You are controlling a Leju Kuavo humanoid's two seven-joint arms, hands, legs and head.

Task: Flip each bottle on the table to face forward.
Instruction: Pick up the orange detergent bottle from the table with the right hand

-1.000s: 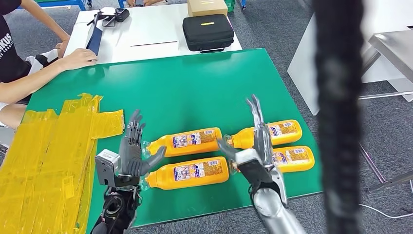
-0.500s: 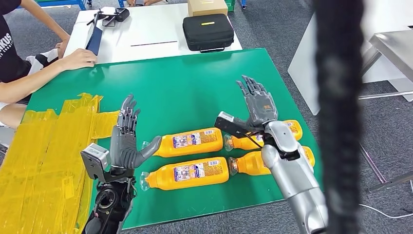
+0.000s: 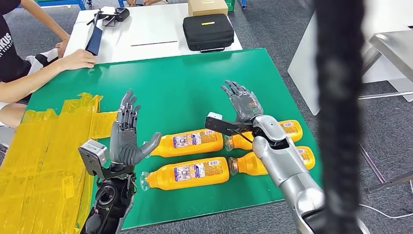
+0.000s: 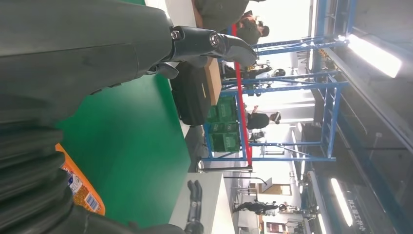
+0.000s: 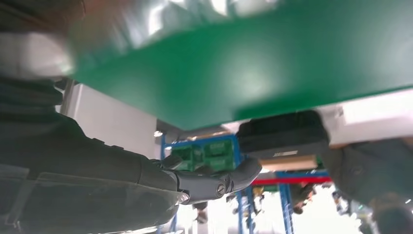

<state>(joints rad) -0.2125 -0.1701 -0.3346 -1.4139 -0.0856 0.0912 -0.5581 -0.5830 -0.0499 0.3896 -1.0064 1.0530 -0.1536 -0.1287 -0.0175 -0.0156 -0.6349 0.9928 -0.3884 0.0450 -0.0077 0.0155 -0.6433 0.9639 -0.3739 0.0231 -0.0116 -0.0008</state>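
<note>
- Left robot hand (image 3: pixel 125 139): raised above the green desk (image 3: pixel 185 78), palm turned toward the bottles, fingers straight and spread, thumb out, gripping nothing.
- Right robot hand (image 3: pixel 242 103): open too, fingers apart and empty, held above the desk beyond the far right bottle (image 3: pixel 287 130).
- 4 orange bottles lying flat on the desk in 2 rows, label sides up, caps pointing toward the left robot hand.
- Far left bottle (image 3: pixel 187 142): cap end just beside the left thumb, apart from it as far as can be told.
- Near left bottle (image 3: pixel 187 173): below that thumb, closer to the robot.
- Far right bottle and near right bottle (image 3: pixel 304 157): partly covered by the right forearm, which crosses over both.
- Yellow taped sheet (image 3: pixel 44 151): on the desk outside the left robot hand.
- Person's hand (image 3: pixel 78 58): resting on the desk's far edge, well apart from both robot hands.
- Black case (image 3: pixel 208 31): on the white desk (image 3: pixel 146 34) beyond.
</note>
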